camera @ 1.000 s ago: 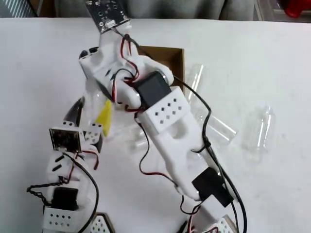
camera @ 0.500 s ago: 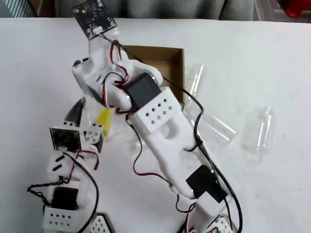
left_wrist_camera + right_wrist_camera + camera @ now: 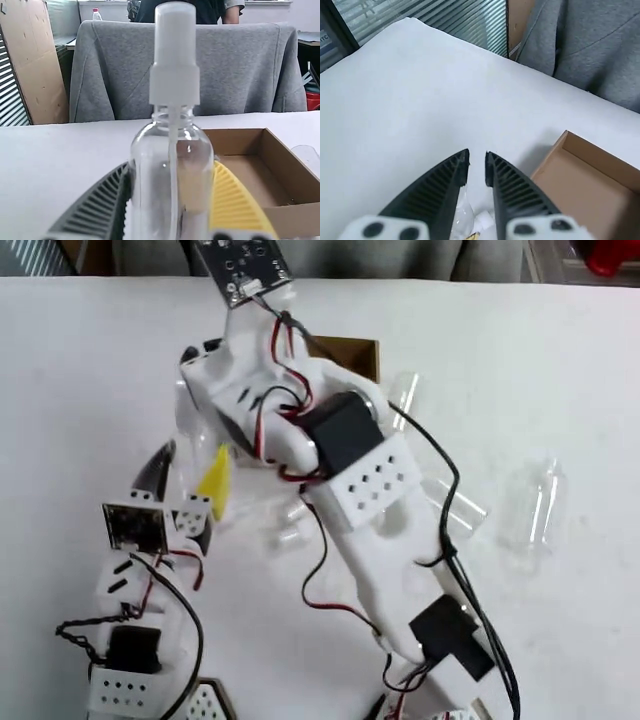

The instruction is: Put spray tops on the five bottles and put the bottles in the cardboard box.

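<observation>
Fingers (image 3: 102,207) of my left gripper (image 3: 171,170) are closed on the bottle (image 3: 170,145), one grey and one yellow (image 3: 235,205), each pressed to a side of the glass. The left wrist view shows me that this bottle stands straight up, its long way running up and down. Its white spray top (image 3: 174,55) sits on the neck and points up, and the thin tube hangs down inside.

In the high view I look down on the yellow finger (image 3: 213,480) at the left part of the table (image 3: 80,360). My right arm (image 3: 360,500) lies slanted across the middle, and its front end is just above that finger.

My right gripper (image 3: 476,154) hangs over the table. Its two black fingers (image 3: 445,185) are a thin crack apart and hold nothing.

Next comes the cardboard box (image 3: 235,141), behind the held bottle and to its right, open side up.

Further right, the high view shows a loose bottle (image 3: 404,400) just beside the box. Another one (image 3: 540,502) is well apart from it. Both lie flat on their sides.
</observation>
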You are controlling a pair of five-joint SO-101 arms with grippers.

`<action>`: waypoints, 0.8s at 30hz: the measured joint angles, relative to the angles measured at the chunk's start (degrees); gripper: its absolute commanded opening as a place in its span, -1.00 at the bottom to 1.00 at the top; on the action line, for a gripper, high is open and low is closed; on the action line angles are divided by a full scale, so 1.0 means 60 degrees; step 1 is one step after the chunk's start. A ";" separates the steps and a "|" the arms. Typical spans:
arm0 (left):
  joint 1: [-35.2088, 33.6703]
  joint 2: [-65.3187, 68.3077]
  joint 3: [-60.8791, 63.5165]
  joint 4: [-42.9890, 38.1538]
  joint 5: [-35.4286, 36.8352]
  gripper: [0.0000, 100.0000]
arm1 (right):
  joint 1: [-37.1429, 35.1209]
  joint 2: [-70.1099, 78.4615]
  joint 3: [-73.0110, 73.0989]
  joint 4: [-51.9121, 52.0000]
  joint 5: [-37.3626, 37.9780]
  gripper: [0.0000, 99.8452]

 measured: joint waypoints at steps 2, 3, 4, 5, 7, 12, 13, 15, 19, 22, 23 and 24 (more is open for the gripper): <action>0.0000 0.0000 0.0000 0.0029 0.0029 -0.96 | 0.0015 -0.0132 0.0000 0.0278 0.0000 -0.97; 0.0000 0.0000 0.0000 0.0029 0.0029 -0.96 | 0.0015 -0.0190 0.0000 0.0513 0.0000 -0.97; 0.0000 0.0000 0.0000 0.0029 0.0044 -0.96 | 0.0044 -0.0249 0.0000 0.0850 0.0000 -0.97; 0.0000 0.0000 0.0000 0.0029 0.0059 -0.96 | 0.0044 -0.0264 0.0000 0.1245 0.0000 -0.97; 0.0000 0.0000 0.0000 0.0029 0.0059 -0.96 | 0.0044 -0.0264 0.0000 0.2168 0.0000 -0.97; -0.0147 0.0000 0.0000 0.0029 0.0147 -0.96 | 0.0396 -0.0278 0.0234 0.3810 0.0015 -0.97; -0.0234 0.0000 0.0000 0.0029 0.0234 -0.96 | 0.0527 -0.0366 0.0498 0.3824 0.0015 -0.97; -0.0513 0.0000 -0.0029 0.0059 0.0630 -0.96 | 0.0718 -0.0571 0.1128 0.3824 0.0015 -0.97; -0.0718 0.0000 -0.0220 0.0733 0.1099 -0.96 | 0.0659 -0.1099 0.2403 0.3824 0.0029 -0.97; -0.0733 0.0000 -0.0557 0.1231 0.1187 -0.96 | 0.0513 -0.1553 0.3297 0.3824 0.0029 -0.97; -0.0733 0.0000 -0.0630 0.1348 0.1201 -0.96 | 0.0425 -0.1714 0.3619 0.3780 0.0029 -0.97; -0.0733 0.0000 -0.0733 0.1436 0.1216 -0.96 | 0.0352 -0.1890 0.3941 0.3678 0.0029 -0.97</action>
